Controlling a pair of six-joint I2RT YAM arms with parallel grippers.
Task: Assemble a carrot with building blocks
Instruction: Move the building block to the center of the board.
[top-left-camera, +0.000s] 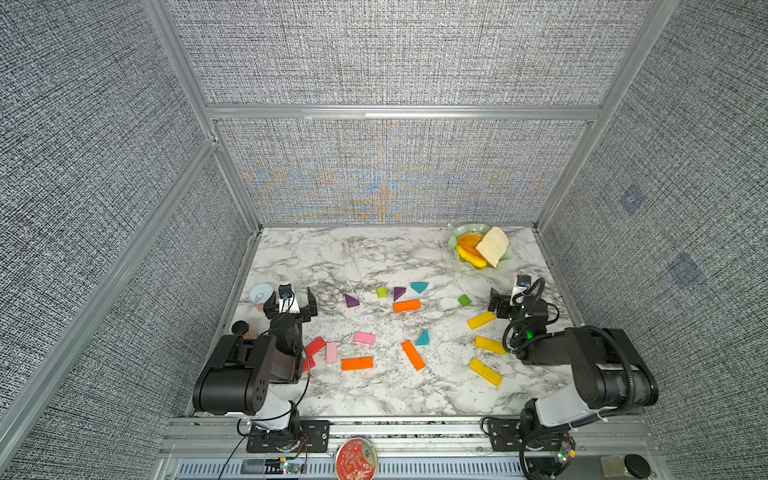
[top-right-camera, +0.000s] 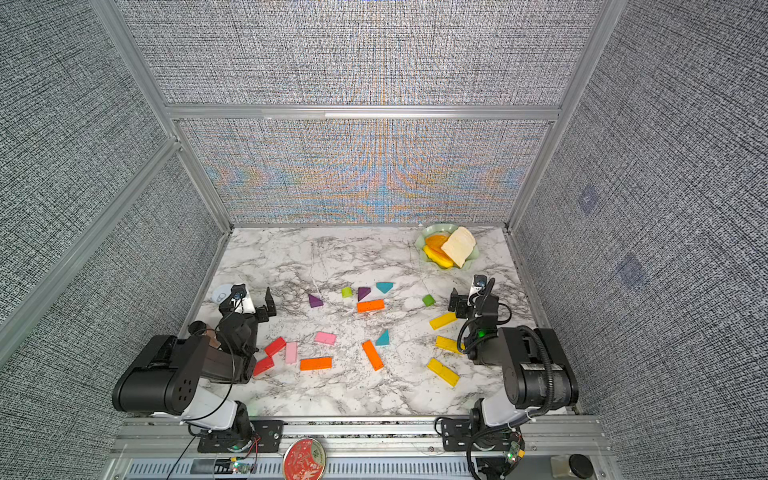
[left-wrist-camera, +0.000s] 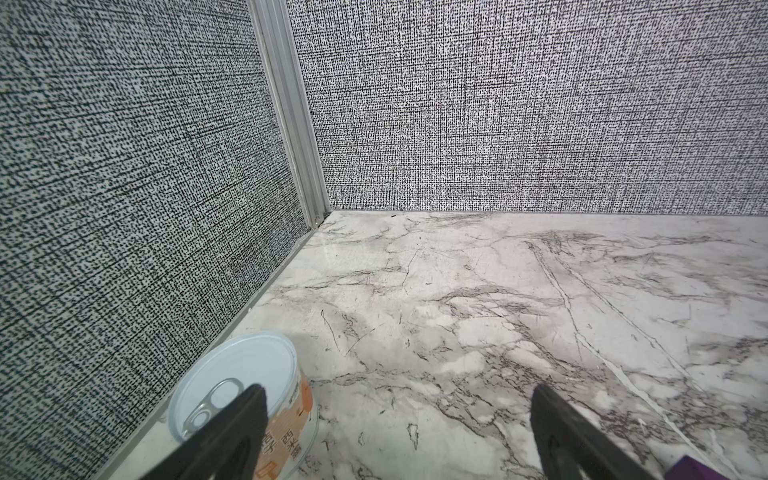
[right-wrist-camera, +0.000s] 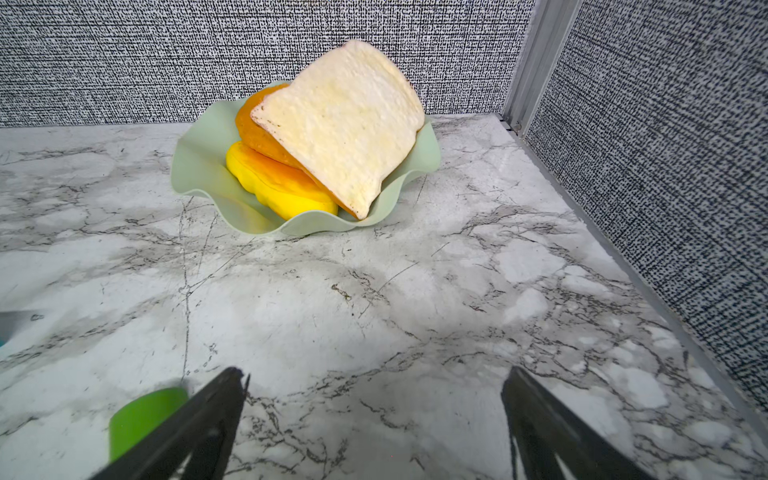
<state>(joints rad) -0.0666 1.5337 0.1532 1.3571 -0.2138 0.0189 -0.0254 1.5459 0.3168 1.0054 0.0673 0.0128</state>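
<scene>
Small painted wooden building blocks lie loose across a white marble-patterned tabletop, with both grippers empty above it. The left gripper hangs with its jaws spread wide, just beside a white pull-tab tin can by the left wall. A purple triangle block lies near it on its right. The right gripper is likewise agape and holds nothing, a lime-green stub just beside one finger.

Across the middle of the table, in both top views, lie three orange rectangular bars, a second purple triangle, two teal triangles and another lime-green stub. Two red bars and two pink bars sit on the table's left side, and three yellow bars on its right.

In the far right corner, a pale green wavy dish carries orange-yellow toy fruit slices and a beige toy bread slice.
</scene>
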